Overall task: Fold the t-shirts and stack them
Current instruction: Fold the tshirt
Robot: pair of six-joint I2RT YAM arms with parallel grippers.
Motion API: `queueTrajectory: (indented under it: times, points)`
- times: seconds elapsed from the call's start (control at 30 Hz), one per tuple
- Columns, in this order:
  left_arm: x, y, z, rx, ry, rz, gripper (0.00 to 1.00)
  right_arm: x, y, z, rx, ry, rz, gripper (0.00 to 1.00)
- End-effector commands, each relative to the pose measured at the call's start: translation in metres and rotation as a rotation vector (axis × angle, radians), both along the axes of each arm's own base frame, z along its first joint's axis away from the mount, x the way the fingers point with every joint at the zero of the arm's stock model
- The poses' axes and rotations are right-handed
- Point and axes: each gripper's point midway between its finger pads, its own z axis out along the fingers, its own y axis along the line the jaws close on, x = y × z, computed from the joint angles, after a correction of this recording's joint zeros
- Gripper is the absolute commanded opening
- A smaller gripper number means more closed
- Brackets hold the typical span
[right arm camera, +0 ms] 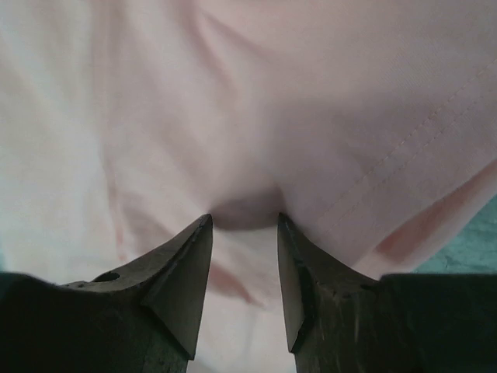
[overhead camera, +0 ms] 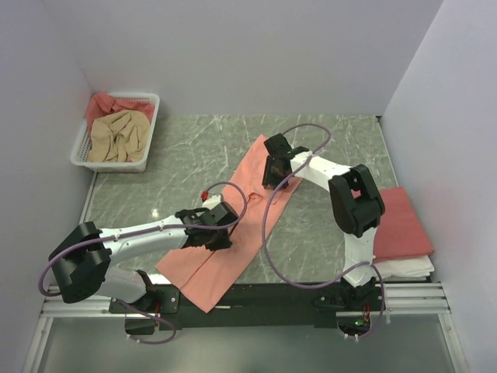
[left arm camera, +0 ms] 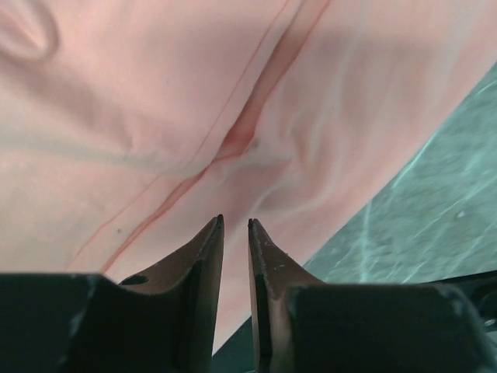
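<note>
The salmon-pink t-shirt lies as a long, narrow strip running diagonally across the middle of the counter, its near end at the front edge. From above, the left pincer sits low on the strip's left side and the right pincer is on its far end. A rose-red shirt lies folded at the right on a white pile. The white basket at the far left holds a beige shirt and a red one. The left wrist view shows the left pincer with only a slim gap between its jaws and no cloth visibly in that gap. Its tips are low over the shirt, short of a raised seam ridge, with bare counter to the right. In the right wrist view the right pincer is parted more widely and presses on the shirt, so that a small pucker rises between its tips. A stitched hem runs just to the right of it. The step in hand looks like turning and straightening the strip on the counter. To do it well, each pincer should gather every layer beneath it before closing, not just the top skin. The two should then move together at an even height so the strip does not twist. The strip should end up square on the counter so the edges line up.
</note>
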Motion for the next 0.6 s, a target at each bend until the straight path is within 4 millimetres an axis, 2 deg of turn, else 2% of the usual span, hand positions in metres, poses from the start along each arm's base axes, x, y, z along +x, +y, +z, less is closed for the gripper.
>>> queueTrajectory:
  times: [0.0,0.07,0.13,0.27,0.3,0.33,0.37,0.4,0.43,0.47,0.5,0.53,0.57]
  points:
    - [-0.014,-0.001,-0.005,0.007,0.019,-0.038,0.24,0.019,-0.001,-0.002,-0.022,-0.025,-0.015,0.46]
    - [-0.020,-0.004,-0.012,-0.003,0.044,-0.048,0.25,0.022,-0.005,-0.013,-0.067,-0.002,-0.006,0.46]
    - [-0.024,-0.009,-0.018,-0.027,0.079,-0.041,0.25,0.027,-0.005,-0.013,-0.084,0.006,0.014,0.46]
    - [-0.027,-0.039,-0.019,-0.115,0.138,-0.069,0.25,0.036,-0.012,-0.026,-0.134,0.038,0.026,0.47]
    - [-0.025,-0.046,-0.022,-0.123,0.149,-0.069,0.24,0.041,-0.013,-0.024,-0.139,0.036,0.030,0.47]
    - [-0.021,-0.057,-0.017,-0.144,0.146,-0.077,0.24,0.046,-0.019,-0.025,-0.143,0.037,0.022,0.47]
    - [-0.017,-0.063,-0.016,-0.152,0.144,-0.078,0.25,0.048,-0.022,-0.033,-0.152,0.056,0.020,0.47]
    - [-0.018,-0.072,-0.019,-0.165,0.170,-0.090,0.24,0.056,-0.022,-0.027,-0.149,0.049,0.030,0.47]
    - [-0.012,-0.085,-0.012,-0.197,0.169,-0.094,0.25,0.062,-0.028,-0.027,-0.152,0.049,0.025,0.47]
    - [-0.010,-0.093,-0.009,-0.215,0.172,-0.097,0.25,0.065,-0.031,-0.036,-0.164,0.069,0.027,0.47]
    - [-0.011,-0.101,-0.014,-0.227,0.205,-0.102,0.24,0.076,-0.032,-0.027,-0.164,0.055,0.033,0.47]
    - [-0.003,-0.116,-0.004,-0.268,0.193,-0.110,0.24,0.085,-0.037,-0.026,-0.165,0.049,0.029,0.47]
    - [0.000,-0.124,-0.002,-0.281,0.199,-0.115,0.24,0.097,-0.037,-0.025,-0.166,0.044,0.032,0.47]
